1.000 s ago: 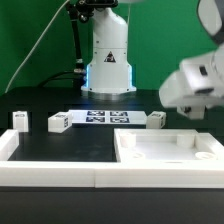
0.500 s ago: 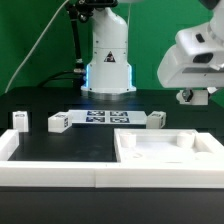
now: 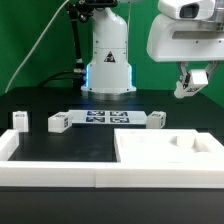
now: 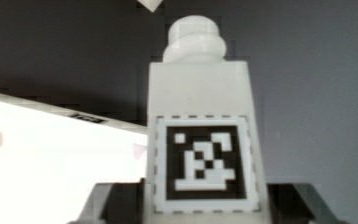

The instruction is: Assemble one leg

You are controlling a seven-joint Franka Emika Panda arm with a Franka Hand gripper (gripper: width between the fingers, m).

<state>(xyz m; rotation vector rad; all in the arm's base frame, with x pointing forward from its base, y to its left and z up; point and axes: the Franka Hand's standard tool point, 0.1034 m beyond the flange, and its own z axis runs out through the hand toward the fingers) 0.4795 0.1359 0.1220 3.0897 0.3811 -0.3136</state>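
- The leg is clamped in my gripper. Its long axis runs slantwise across the fingers, knobbed end leading.
- It hangs high over the far right corner of the surface, with the white panel well below at the near right.
- Since a second ago I have carried it clear upward.

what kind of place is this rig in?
Probably a robotics lab bench: green backdrop curtain, black tabletop with a flat white marker board, and a tagged white plastic peg in the gripper.
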